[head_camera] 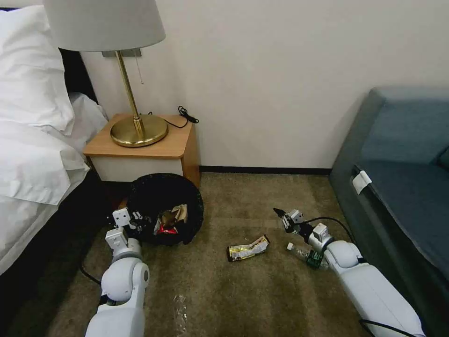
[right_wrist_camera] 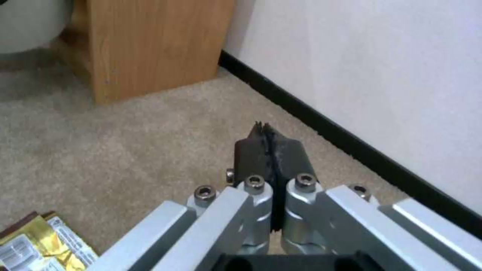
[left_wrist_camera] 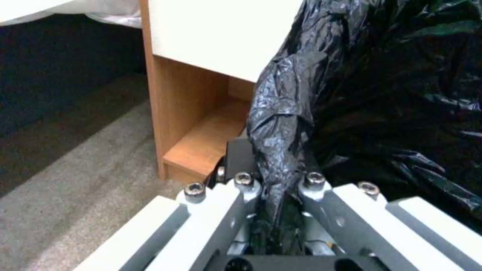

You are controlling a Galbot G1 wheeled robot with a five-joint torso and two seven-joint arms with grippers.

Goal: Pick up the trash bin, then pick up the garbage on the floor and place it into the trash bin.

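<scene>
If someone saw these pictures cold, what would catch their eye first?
The trash bin, black-lined and already holding litter, hangs off the floor by the nightstand with the left gripper shut on its liner. On the carpet lie a gold-printed wrapper and a small bottle, with the right gripper shut and empty above.

Carpet (head_camera: 262,299): dark wrapper (head_camera: 248,248), bottle (head_camera: 306,254), nightstand (head_camera: 149,152) on it.
</scene>
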